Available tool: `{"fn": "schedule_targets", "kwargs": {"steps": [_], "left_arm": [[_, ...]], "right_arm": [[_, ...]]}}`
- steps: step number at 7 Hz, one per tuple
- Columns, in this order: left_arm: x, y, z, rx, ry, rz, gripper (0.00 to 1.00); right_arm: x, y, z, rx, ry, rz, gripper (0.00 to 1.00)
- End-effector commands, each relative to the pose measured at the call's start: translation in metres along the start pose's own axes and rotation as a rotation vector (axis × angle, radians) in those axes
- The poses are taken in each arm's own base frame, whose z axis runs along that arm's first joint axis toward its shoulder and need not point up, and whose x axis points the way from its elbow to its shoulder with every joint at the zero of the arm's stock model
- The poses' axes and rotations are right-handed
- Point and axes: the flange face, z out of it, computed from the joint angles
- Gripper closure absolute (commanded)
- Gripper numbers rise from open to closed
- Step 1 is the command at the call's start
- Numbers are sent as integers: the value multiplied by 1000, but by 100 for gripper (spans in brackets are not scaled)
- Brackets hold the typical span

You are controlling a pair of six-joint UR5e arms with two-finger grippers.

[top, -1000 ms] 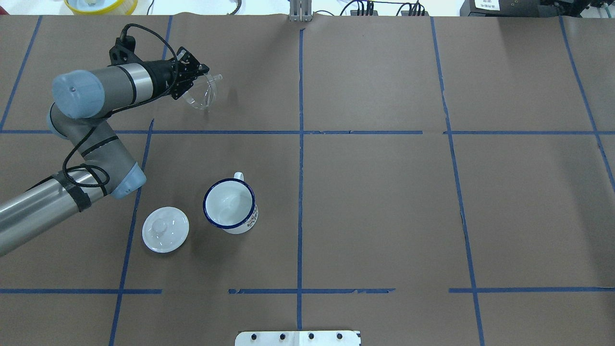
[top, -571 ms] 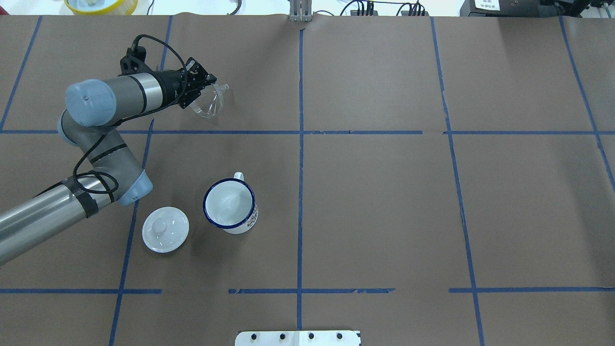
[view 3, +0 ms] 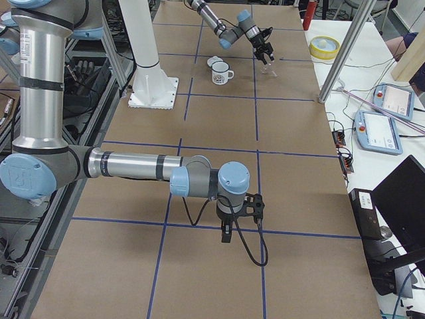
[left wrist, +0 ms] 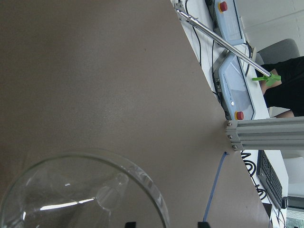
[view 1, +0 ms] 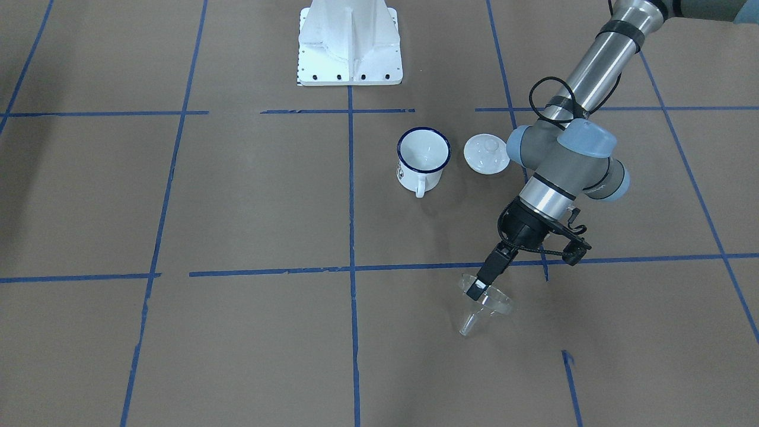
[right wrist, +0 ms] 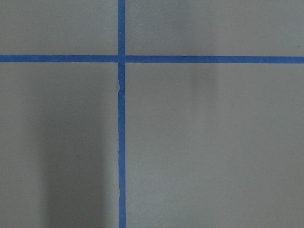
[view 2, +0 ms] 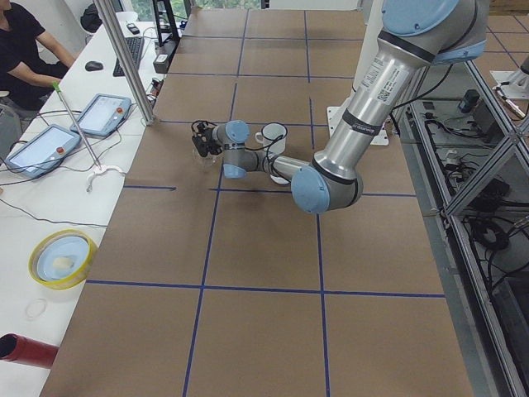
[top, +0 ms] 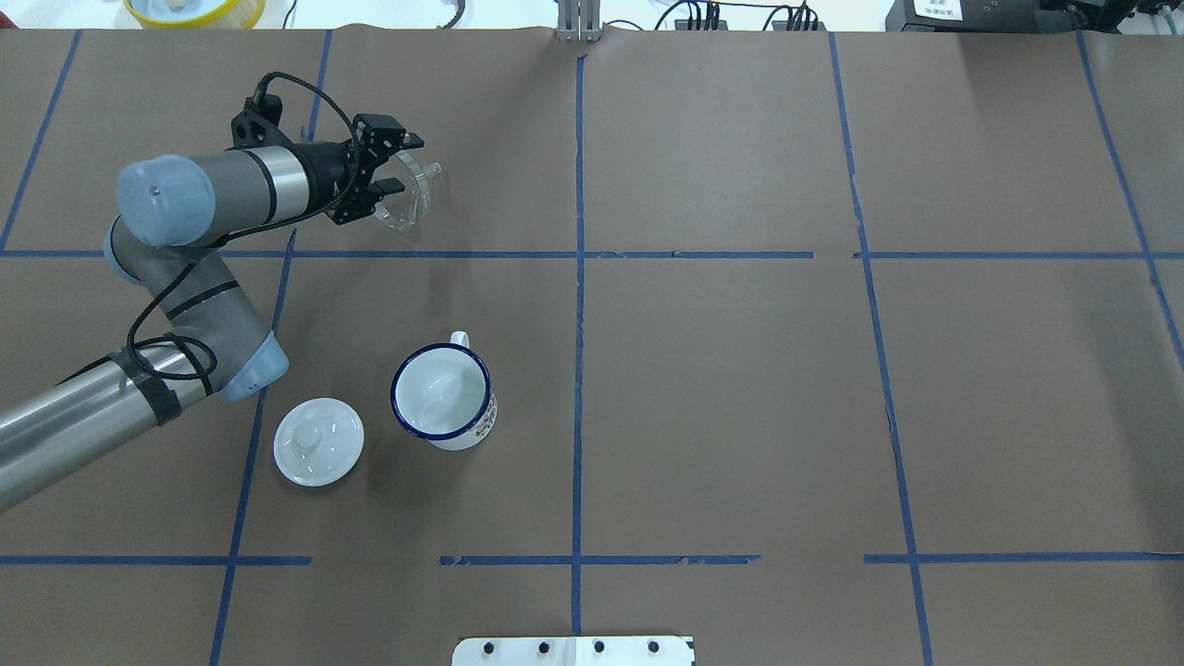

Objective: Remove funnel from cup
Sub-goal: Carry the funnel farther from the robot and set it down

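Observation:
The clear plastic funnel [top: 408,192] lies tilted on the brown paper at the far left, spout pointing away from the arm; it also shows in the front view [view 1: 487,302] and fills the bottom left of the left wrist view [left wrist: 85,194]. My left gripper [top: 407,165] is open, with the funnel's rim between its spread fingers. The white enamel cup [top: 442,396] with the dark blue rim stands upright and empty, well apart from the funnel [view 1: 422,159]. My right gripper [view 3: 226,236] is open and empty above the table.
A white round knobbed lid [top: 318,441] lies just left of the cup. The robot's white base plate [view 1: 350,41] sits at the table's near edge. A yellow bowl [top: 194,9] and cables lie beyond the far edge. Blue tape lines grid the paper.
My left gripper's fingers have spread apart from the funnel's rim, where they were shut on it before. The funnel has settled lower and slightly right. Cup and lid have not moved.

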Motion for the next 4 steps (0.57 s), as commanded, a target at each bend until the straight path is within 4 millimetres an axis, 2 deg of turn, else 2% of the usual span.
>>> {"fn": "schedule_targets", "kwargs": {"steps": [1,2,3,4], "left_arm": [[-17,10,-43,-89,-115,-10,0],[-23,9,-62,-116,-219,-17,0],[-41,14,-93,-124,-400,21,0],[-33,25,-120,-102,-540,78,0]], "right_arm": [[0,0,0,0,0,0,0],[0,0,0,0,0,0,0],[0,0,0,0,0,0,0],[0,0,0,0,0,0,0]]}}
